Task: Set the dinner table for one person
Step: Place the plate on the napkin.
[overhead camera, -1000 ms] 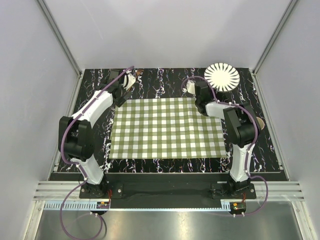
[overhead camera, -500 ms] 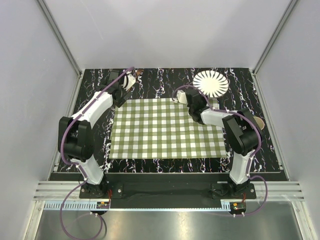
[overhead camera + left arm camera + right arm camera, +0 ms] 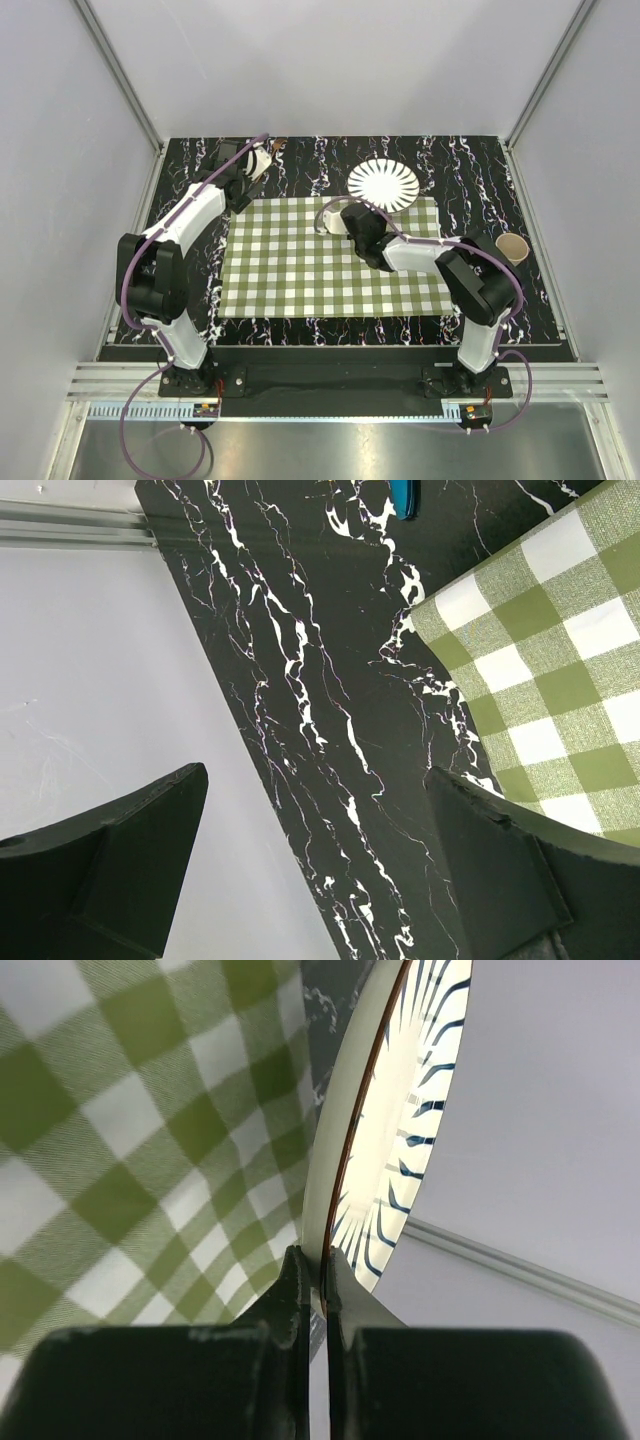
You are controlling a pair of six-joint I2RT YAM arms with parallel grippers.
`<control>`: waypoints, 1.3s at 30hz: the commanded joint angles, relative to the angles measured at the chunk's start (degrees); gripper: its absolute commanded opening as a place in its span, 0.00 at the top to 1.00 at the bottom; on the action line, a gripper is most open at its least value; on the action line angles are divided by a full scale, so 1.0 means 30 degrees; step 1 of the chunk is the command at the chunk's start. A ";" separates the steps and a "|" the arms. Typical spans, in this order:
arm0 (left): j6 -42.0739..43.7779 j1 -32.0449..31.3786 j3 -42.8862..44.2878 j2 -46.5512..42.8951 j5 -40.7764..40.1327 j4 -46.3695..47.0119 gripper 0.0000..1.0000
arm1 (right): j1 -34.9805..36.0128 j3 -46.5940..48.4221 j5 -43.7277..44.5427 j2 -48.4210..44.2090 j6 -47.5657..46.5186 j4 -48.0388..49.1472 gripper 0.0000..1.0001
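Nearest, both arms stand bolted at the front edge of the table (image 3: 490, 165), a black top with white veins that fills the booth floor. A green-and-white checked cloth (image 3: 300, 270) lies flat on the middle of it, square to its edges. To the right of the cloth and apart from it, a tan cup (image 3: 513, 247) stands upright on the bare table.

The right arm folds inward over the right half of the cloth. The right gripper (image 3: 322, 1260) has its fingers pressed almost together, with only the rim of a plate (image 3: 384, 184) between them. The wrist view shows the pinch plainly: one finger lies on each face of the rim, and the plate runs away from the tips nearly edge-on. The plate is white with dark stripes fanning out from its centre. From above it sits over the far edge of the cloth, partly over checks and partly over black table. Whether its underside touches anything cannot be told.

Farther off, the left arm reaches to the far left corner of the cloth. The left gripper (image 3: 315, 870) is spread wide and holds nothing. Between its two dark fingers only table and the white booth wall show. A small blue object (image 3: 404, 498) lies beyond on the table, cut off by the frame edge.
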 commanded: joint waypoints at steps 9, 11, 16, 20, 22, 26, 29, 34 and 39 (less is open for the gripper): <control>0.0354 -0.0013 0.1388 -0.0480 -0.0483 0.0930 0.01 | 0.3228 0.1153 0.0664 -0.1481 0.1797 0.0297 1.00; 0.0354 -0.0013 0.1447 -0.0538 -0.0483 0.0901 0.01 | 0.3902 0.0978 0.0546 -0.1569 0.1826 0.0297 1.00; 0.0441 -0.0013 0.1389 -0.0802 -0.0542 0.0931 0.01 | 0.5396 0.0975 0.0516 -0.1773 0.2730 -0.0520 1.00; 0.0471 -0.0013 0.1505 -0.0773 -0.0513 0.1018 0.01 | 0.7121 0.1502 0.0399 -0.1745 0.3817 -0.1984 1.00; 0.0442 -0.0013 0.1535 -0.0773 -0.0454 0.1048 0.01 | 0.7593 0.1679 0.0370 -0.1686 0.4285 -0.2250 1.00; 0.0617 -0.0013 0.1652 -0.0802 -0.0337 0.1135 0.01 | 0.8414 0.2089 0.0312 -0.1539 0.5106 -0.3332 1.00; 0.0617 -0.0013 0.1798 -0.0802 -0.0366 0.1223 0.01 | 0.9176 0.2090 0.0049 -0.1685 0.5780 -0.4094 1.00; 0.0238 -0.0042 0.1858 -0.1007 -0.0278 0.1165 0.01 | 0.9471 0.2031 -0.0216 -0.1598 0.6309 -0.4800 1.00; 0.0441 -0.0042 0.1536 -0.1300 -0.0337 0.1194 0.01 | 0.9441 0.1388 -0.0685 -0.1891 0.6952 -0.5532 1.00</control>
